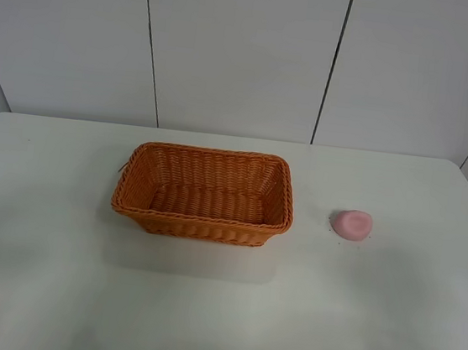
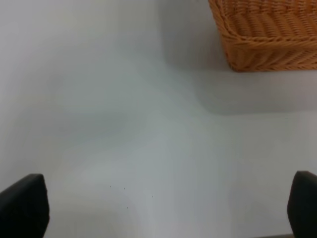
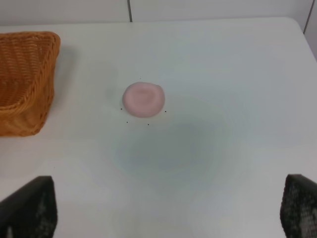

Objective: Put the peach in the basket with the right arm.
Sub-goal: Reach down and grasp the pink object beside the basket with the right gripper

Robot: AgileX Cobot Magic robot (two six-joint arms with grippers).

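Note:
The pale pink peach [image 1: 352, 224] lies on the white table to the right of the orange-brown wicker basket [image 1: 204, 193], which holds nothing. No arm shows in the exterior high view. In the right wrist view the peach [image 3: 143, 98] sits ahead of my right gripper [image 3: 168, 208], whose dark fingertips [image 3: 30, 206] stand wide apart at the frame's corners; the basket [image 3: 25, 82] shows at the side. My left gripper [image 2: 163, 206] is also spread wide over bare table, with a corner of the basket [image 2: 267, 32] ahead of it.
The white table [image 1: 219, 308] ends at a pale panelled wall [image 1: 240, 49] behind the basket. Its right edge runs well beyond the peach. A few tiny dark specks dot the table around the peach.

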